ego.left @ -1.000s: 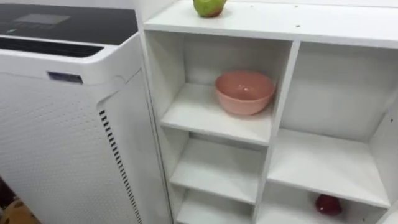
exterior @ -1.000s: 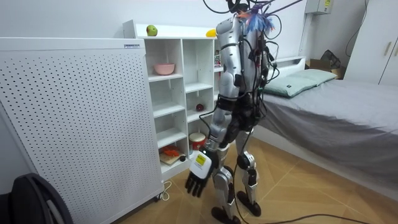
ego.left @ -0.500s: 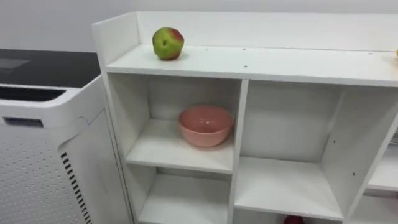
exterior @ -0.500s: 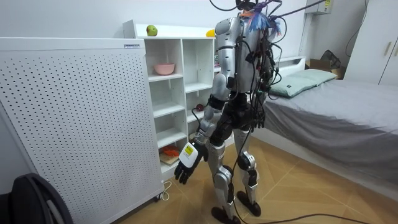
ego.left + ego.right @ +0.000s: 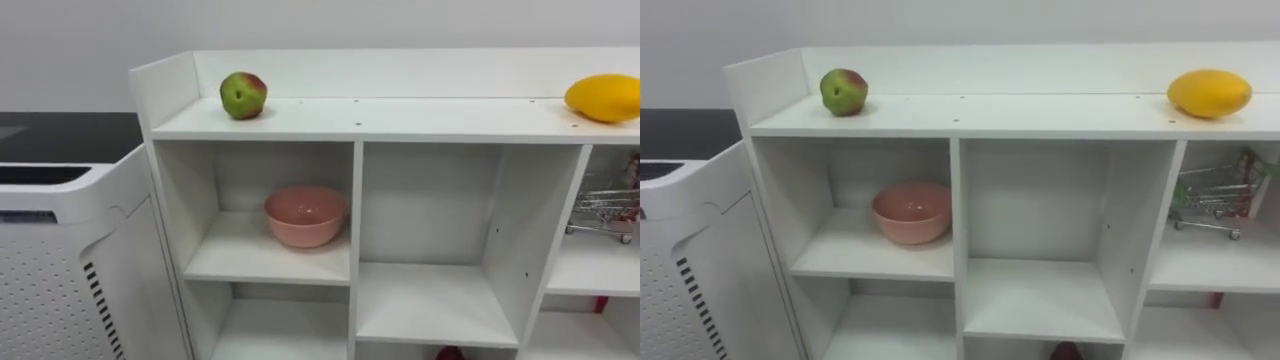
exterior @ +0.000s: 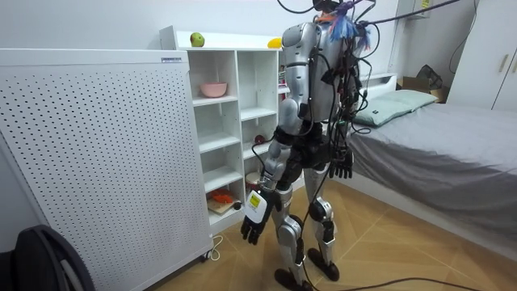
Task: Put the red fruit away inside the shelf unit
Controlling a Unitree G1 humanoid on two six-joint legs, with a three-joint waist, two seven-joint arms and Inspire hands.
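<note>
Fingers (image 6: 250, 235) of the left hand (image 6: 255, 218) hang loose and empty, low in the middle of the room view. The right hand (image 6: 343, 167) dangles slack by the hip. A round green-red apple (image 5: 243, 95) sits upper left on the white closet (image 5: 400, 120), on its smooth top board, and an oval yellow fruit (image 5: 603, 98) sits upper right. Below, a glossy pink bowl (image 5: 306, 215) occupies one cubby and a wire cart (image 5: 600, 205) another. A perforated white appliance (image 5: 60, 260) flanks the closet at left. The floor (image 6: 388, 242) is wooden, with a grey bed (image 6: 436, 137) at right.

You see closet (image 5: 400, 118): smooth matt white board; pink bowl (image 5: 305, 214), 9 o'clock: smooth, faint sheen; apple (image 5: 243, 95), 11 o'clock: waxy gloss; cart (image 5: 1212, 195), 3 o'clock: shiny metal wire.
</note>
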